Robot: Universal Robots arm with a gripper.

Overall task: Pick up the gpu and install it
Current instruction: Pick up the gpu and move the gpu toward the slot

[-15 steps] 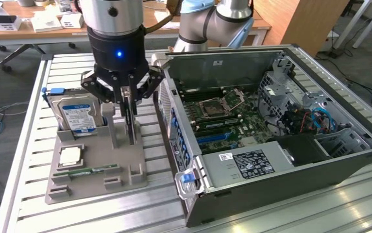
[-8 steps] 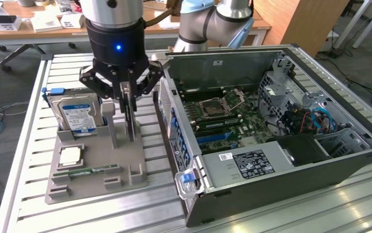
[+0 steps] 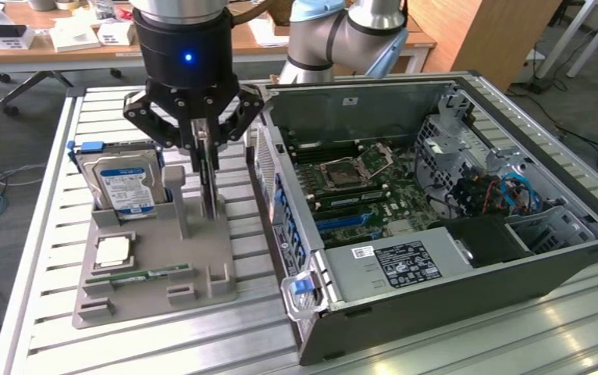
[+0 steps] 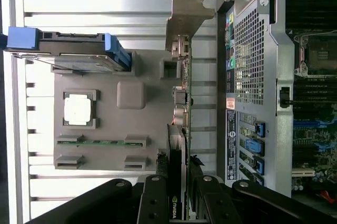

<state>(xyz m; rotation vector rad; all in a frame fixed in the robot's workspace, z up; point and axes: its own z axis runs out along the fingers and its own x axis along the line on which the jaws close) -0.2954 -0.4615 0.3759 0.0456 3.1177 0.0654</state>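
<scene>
The gpu is seen edge-on as a thin dark card standing upright over the grey holder tray, just to the exterior view's left of the open computer case. My gripper comes down from above with its fingers closed on the card's top edge. In the wrist view the gpu runs as a narrow strip from between my fingers to its pale metal bracket. Whether its lower edge still sits in the tray slot I cannot tell.
On the tray stand a blue-labelled hard drive, a square processor and a narrow green RAM stick. The case lies open, its motherboard exposed. The slatted metal table carries everything. Desks stand behind.
</scene>
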